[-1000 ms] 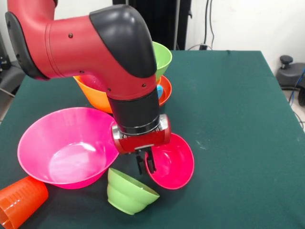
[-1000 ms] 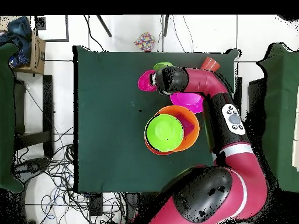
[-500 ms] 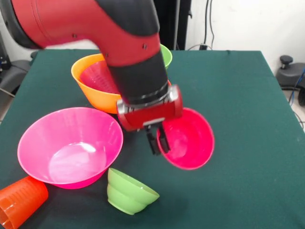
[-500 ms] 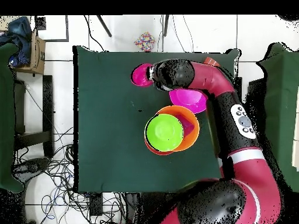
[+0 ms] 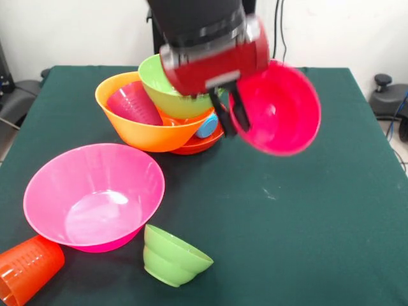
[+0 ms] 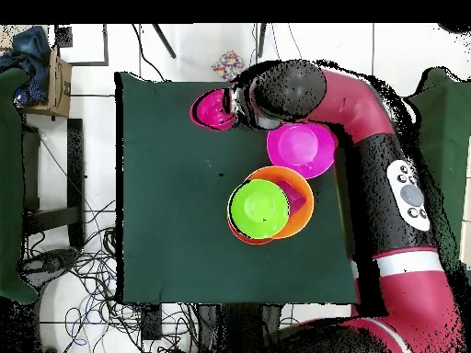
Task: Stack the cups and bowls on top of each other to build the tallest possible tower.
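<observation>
One crimson bowl (image 5: pixel 280 108), pinched by its rim in the closed gripper (image 5: pixel 231 115), had risen off the table (image 5: pixel 331 210) and hung well away from the tower (image 5: pixel 172 108), probably ready for placing on top.

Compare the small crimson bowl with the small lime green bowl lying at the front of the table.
The small crimson bowl is lifted off the table, held by its rim in the pincer; the small lime green bowl rests on the cloth, untouched. The crimson bowl is tipped so its opening faces the camera; the green one lies tilted, its opening facing up and to the right. Both are glossy, round and much smaller than the large pink bowl.
</observation>
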`<state>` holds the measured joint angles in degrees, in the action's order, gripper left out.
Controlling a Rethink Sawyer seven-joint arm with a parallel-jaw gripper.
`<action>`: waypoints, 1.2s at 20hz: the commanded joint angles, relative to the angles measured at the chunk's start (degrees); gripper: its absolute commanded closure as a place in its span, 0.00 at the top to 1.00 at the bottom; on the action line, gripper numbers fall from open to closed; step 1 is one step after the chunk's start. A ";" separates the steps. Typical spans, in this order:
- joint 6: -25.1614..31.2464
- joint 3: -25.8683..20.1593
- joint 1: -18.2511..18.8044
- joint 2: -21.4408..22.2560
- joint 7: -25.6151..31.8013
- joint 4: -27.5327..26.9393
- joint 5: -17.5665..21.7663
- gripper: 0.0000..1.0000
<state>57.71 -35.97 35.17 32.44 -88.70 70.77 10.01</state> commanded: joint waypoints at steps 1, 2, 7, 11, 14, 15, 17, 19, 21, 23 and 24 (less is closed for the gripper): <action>11.47 -1.62 -1.21 7.57 0.87 4.67 -3.35 0.00; 10.88 -1.83 -0.64 9.09 1.93 7.16 -3.58 0.00; 10.80 -4.13 2.93 16.49 7.77 17.04 -5.85 0.00; 12.29 -6.04 5.24 20.96 11.52 22.14 -6.38 0.00; 13.68 -7.54 6.86 23.58 13.88 25.37 -5.94 0.00; 13.53 -8.18 7.55 24.29 14.44 26.49 -5.85 0.00; 12.68 -9.47 8.97 25.50 15.28 28.56 -5.56 0.00; 11.64 -10.88 10.64 26.99 15.82 30.99 -5.80 0.00; 10.72 -12.36 12.39 28.29 16.31 32.99 -5.93 0.00; 10.20 -14.21 14.32 29.34 17.25 34.76 -5.73 0.00; 9.80 -15.20 15.37 29.79 17.72 35.69 -5.74 0.00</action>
<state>63.80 -45.69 47.92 59.12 -88.69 94.96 3.80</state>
